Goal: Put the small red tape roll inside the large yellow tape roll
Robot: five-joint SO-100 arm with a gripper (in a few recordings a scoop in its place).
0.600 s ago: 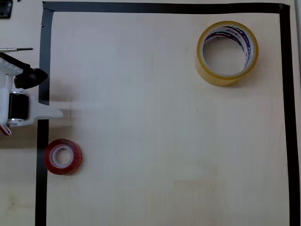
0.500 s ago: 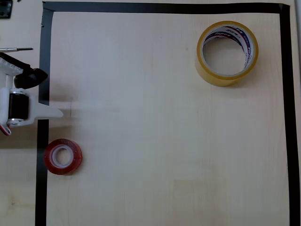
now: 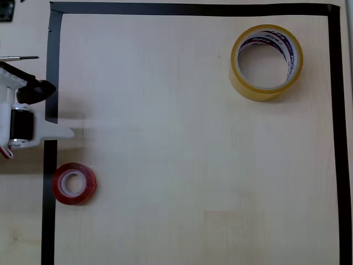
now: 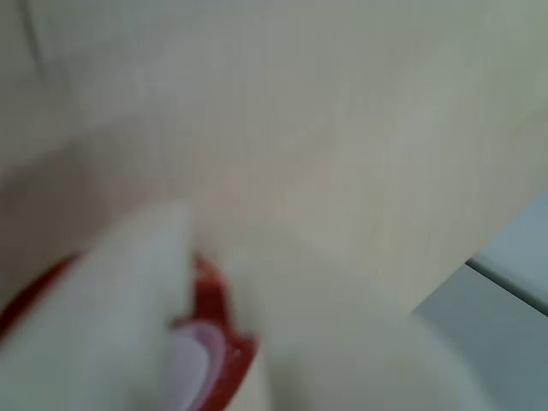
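Overhead view shows you the small glossy red tape roll (image 3: 74, 183) lying flat, hole facing up. You find the large translucent yellow tape roll (image 3: 266, 62) well apart, also flat. For the white gripper (image 3: 55, 132), you cannot tell if it is released or clenched.

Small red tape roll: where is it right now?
In the overhead view the small red tape roll lies flat at lower left, touching the black tape border, just below the gripper and far from the large yellow tape roll.

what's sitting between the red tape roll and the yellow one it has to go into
Nothing visible. In the overhead view, bare table runs from the small red tape roll at lower left to the large yellow tape roll at upper right.
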